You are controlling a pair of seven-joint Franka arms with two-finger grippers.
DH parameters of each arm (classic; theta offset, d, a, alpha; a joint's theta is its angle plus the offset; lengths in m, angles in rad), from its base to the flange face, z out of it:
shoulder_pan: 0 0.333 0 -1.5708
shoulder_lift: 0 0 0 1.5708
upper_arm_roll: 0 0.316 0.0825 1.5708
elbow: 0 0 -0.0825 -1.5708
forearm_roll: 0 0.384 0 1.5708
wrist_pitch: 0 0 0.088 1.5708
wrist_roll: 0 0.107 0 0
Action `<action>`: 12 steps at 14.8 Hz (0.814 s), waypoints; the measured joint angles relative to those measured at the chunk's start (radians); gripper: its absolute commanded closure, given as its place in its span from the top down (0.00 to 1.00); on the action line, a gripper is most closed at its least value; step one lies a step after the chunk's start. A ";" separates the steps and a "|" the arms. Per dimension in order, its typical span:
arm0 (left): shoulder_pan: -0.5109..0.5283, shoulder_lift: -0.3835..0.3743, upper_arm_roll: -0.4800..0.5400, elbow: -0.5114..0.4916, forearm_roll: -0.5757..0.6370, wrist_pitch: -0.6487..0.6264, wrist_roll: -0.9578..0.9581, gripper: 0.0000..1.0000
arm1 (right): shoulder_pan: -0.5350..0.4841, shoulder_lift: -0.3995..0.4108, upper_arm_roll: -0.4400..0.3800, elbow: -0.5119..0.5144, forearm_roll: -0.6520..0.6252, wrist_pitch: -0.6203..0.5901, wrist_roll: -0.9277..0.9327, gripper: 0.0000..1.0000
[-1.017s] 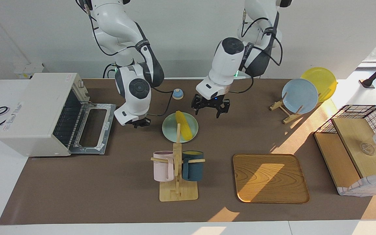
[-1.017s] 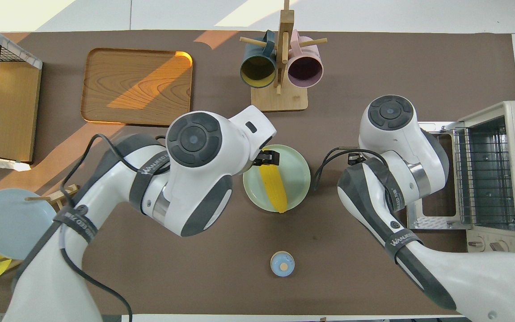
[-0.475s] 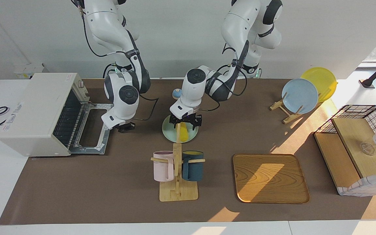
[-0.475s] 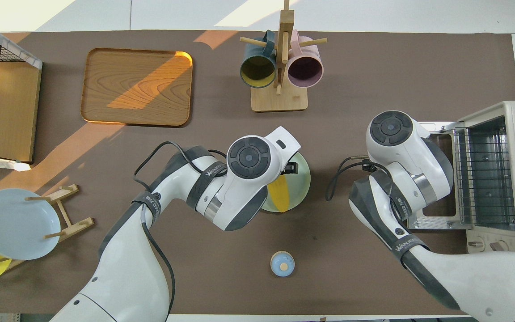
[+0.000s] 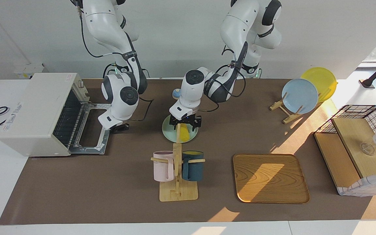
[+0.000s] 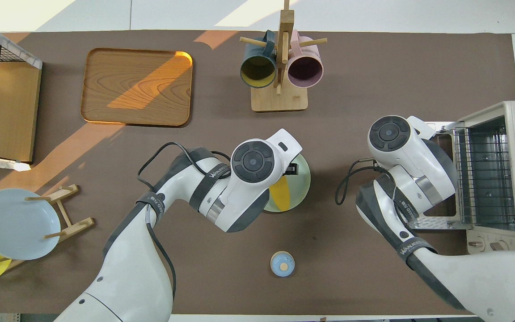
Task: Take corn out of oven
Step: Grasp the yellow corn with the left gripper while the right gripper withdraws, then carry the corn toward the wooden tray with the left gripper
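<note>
While the oven [image 5: 41, 114] sits with its door dropped open at the right arm's end of the worktop [image 5: 109, 189], the corn [image 5: 184, 133] lies on a pale green plate [image 5: 166, 132] mid-worktop, long axis running toward and away from the robots. It's bright yellow, glossy, partly hidden. The left gripper [image 5: 185, 121] is down over it, fingers spread wide. The right gripper [image 5: 120, 127], closed and empty, is beside the oven door.

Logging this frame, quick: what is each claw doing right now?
Left claw: low over the corn on the plate, fingers wide; grip cannot be told.
Right claw: shut, empty, by the oven door.
</note>
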 measured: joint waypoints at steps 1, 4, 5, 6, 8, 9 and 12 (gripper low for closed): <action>-0.003 0.000 0.000 -0.002 0.003 0.000 -0.002 0.78 | 0.000 0.000 0.003 -0.002 -0.009 0.000 0.000 0.00; -0.009 0.000 0.000 -0.005 0.005 0.000 -0.013 0.00 | 0.002 0.000 0.015 -0.006 -0.050 -0.009 -0.019 0.00; -0.009 0.000 0.001 -0.004 0.006 0.001 -0.014 0.00 | 0.005 -0.001 0.020 0.001 -0.063 -0.029 -0.056 0.00; -0.009 0.000 0.001 -0.002 0.006 0.001 -0.015 0.00 | 0.004 -0.008 0.026 0.022 -0.060 -0.066 -0.114 0.00; -0.009 -0.001 0.008 0.015 0.006 -0.003 -0.020 0.00 | -0.015 -0.060 0.030 0.064 -0.037 -0.136 -0.235 0.00; -0.007 -0.004 0.017 0.032 0.006 -0.014 -0.021 0.00 | -0.036 -0.101 0.031 0.074 -0.014 -0.163 -0.301 0.00; 0.060 -0.043 0.055 0.119 0.010 -0.149 0.011 0.00 | -0.141 -0.219 0.024 0.089 0.009 -0.212 -0.485 0.00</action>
